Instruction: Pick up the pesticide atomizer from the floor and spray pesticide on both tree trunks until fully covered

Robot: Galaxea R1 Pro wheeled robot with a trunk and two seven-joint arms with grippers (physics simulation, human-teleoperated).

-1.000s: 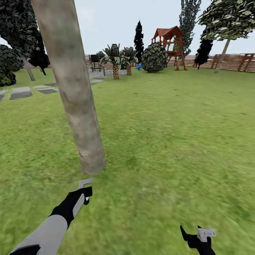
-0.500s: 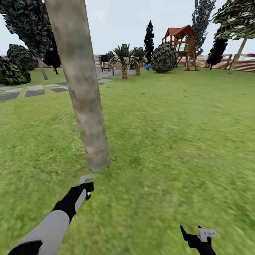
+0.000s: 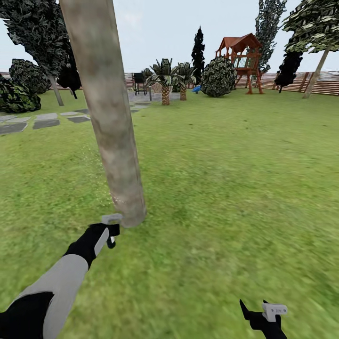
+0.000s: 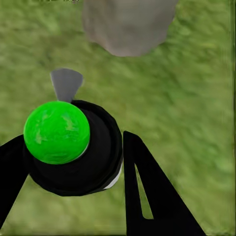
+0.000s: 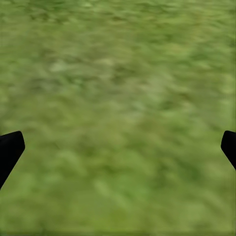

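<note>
A thick tree trunk (image 3: 112, 136) of mottled grey-tan bark rises from the garden lawn (image 3: 226, 188) just ahead on the left, leaning slightly. My left gripper (image 3: 109, 231) is shut on the pesticide atomizer (image 3: 112, 219), whose grey nozzle sits right at the trunk's base. In the left wrist view the atomizer (image 4: 64, 142) shows a green ball top on a black body, its grey nozzle pointing at the trunk base (image 4: 128, 24). A few pale specks of pesticide (image 3: 117, 200) dot the low bark. My right gripper (image 3: 263, 314) hangs open over grass, its fingertips (image 5: 10, 147) wide apart.
Grey paving slabs (image 3: 44, 120) lie at the left. Far back stand small palms (image 3: 165, 82), a round bush (image 3: 219, 77), a red wooden play tower (image 3: 240, 61) and a slatted fence (image 3: 325, 87). Open grass stretches to the right of the trunk.
The camera turned a little at first, shifting the scene right. Since then my left arm has reached forward, bringing the atomizer's nozzle up to the trunk's base. The right gripper has stayed put.
</note>
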